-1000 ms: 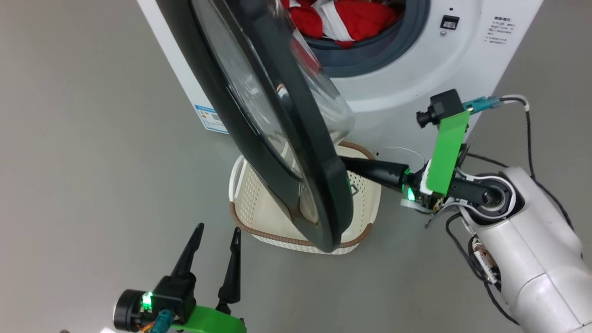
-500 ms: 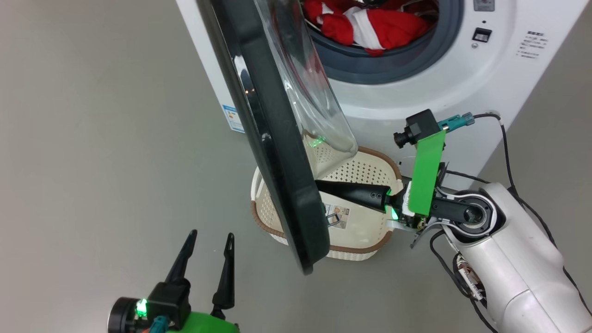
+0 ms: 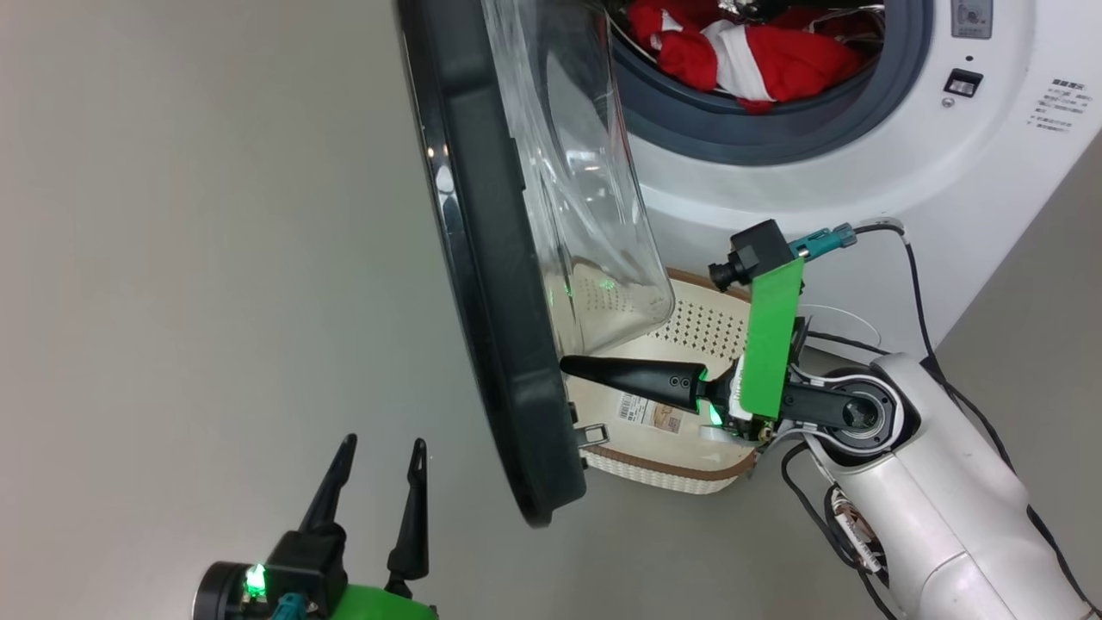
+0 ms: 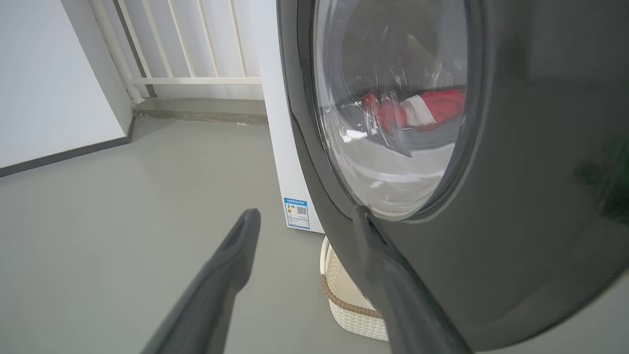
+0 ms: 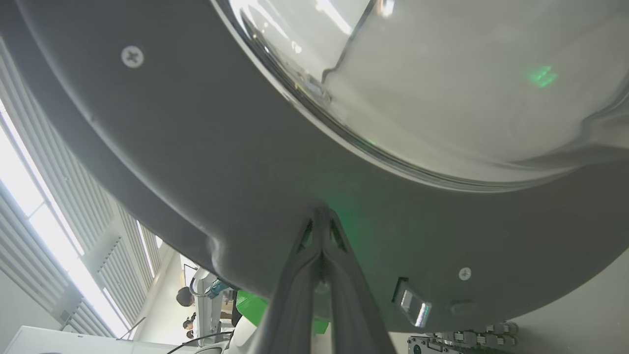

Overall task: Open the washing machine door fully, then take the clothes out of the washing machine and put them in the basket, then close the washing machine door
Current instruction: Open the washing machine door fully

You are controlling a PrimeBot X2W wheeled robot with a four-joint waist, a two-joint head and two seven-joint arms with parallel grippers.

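Note:
The washing machine door [image 3: 491, 284] stands swung out, edge-on to the head camera, its clear glass bowl [image 3: 585, 207] facing the white washing machine [image 3: 869, 172]. Red and white clothes [image 3: 758, 60] lie in the drum, and they show through the door glass [image 4: 422, 108]. The cream basket [image 3: 689, 469] sits on the floor under the door. My right gripper [image 3: 568, 366] is shut, its tips pressed against the door's inner rim [image 5: 319, 211]. My left gripper [image 3: 379, 452] hangs open at the lower left, just outside the door [image 4: 516, 221], holding nothing.
Grey floor spreads to the left of the machine. A white railing [image 4: 196, 78] and a white wall [image 4: 49, 88] stand behind it. A blue sticker [image 4: 297, 213] marks the machine's side. People [image 5: 185, 297] and windows show beyond the door's edge.
The door has swung further open, pushed by my shut right gripper moving left along with it. The head camera has shifted, so the machine sits further right. The left gripper stays open.

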